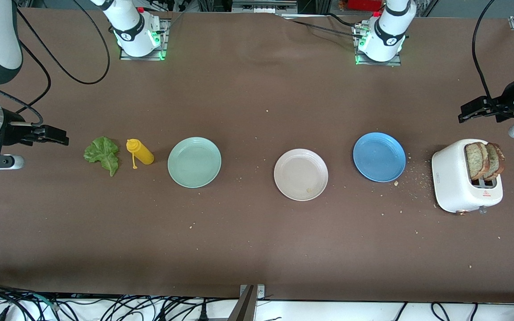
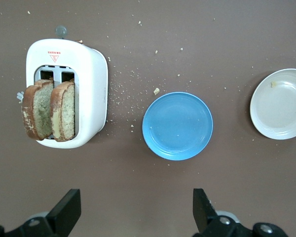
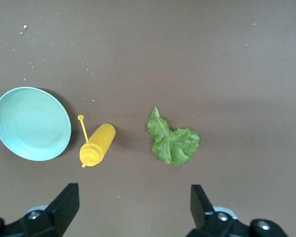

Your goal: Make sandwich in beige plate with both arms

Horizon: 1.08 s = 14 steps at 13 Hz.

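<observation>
The beige plate (image 1: 300,174) (image 2: 281,103) lies mid-table, bare but for a crumb. Two brown bread slices (image 1: 485,159) (image 2: 49,109) stand upright in the slots of a white toaster (image 1: 451,178) at the left arm's end. A ruffled green lettuce leaf (image 1: 103,154) (image 3: 173,140) lies flat at the right arm's end. My left gripper (image 1: 464,113) (image 2: 136,207) hovers open and empty over bare table beside the toaster. My right gripper (image 1: 63,136) (image 3: 133,202) hovers open and empty over bare table beside the lettuce. No sandwich is assembled; its parts lie apart.
A blue plate (image 1: 379,157) sits between the beige plate and the toaster. A mint-green plate (image 1: 194,162) and a yellow squeeze bottle (image 1: 140,152) on its side lie between the beige plate and the lettuce. Crumbs are scattered round the toaster.
</observation>
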Available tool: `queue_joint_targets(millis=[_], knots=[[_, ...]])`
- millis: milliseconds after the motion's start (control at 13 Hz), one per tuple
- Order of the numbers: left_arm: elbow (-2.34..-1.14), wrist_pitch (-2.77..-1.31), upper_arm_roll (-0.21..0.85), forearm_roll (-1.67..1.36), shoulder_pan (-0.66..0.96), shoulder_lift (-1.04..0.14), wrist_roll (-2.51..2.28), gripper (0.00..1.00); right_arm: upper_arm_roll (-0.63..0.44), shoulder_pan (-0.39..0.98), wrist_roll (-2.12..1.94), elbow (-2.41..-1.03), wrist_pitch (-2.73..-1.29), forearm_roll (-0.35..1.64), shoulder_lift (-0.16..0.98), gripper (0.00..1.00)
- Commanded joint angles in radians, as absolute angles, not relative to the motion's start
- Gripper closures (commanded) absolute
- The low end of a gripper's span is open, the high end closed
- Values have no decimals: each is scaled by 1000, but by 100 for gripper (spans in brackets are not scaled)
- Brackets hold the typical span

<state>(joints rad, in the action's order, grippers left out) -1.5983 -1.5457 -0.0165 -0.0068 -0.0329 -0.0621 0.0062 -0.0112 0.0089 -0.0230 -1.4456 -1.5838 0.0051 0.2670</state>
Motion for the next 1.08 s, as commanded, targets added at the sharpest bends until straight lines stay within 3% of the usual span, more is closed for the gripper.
queue_joint_targets(millis=[0, 1000], knots=[[-1572, -1523, -17, -25, -38, -74, 25, 0, -6, 8, -9, -1447, -1578, 12, 261, 0], [-1575, -1523, -15, -23, -37, -91, 25, 0, -11, 2, -20, -1447, -1591, 9, 262, 0]])
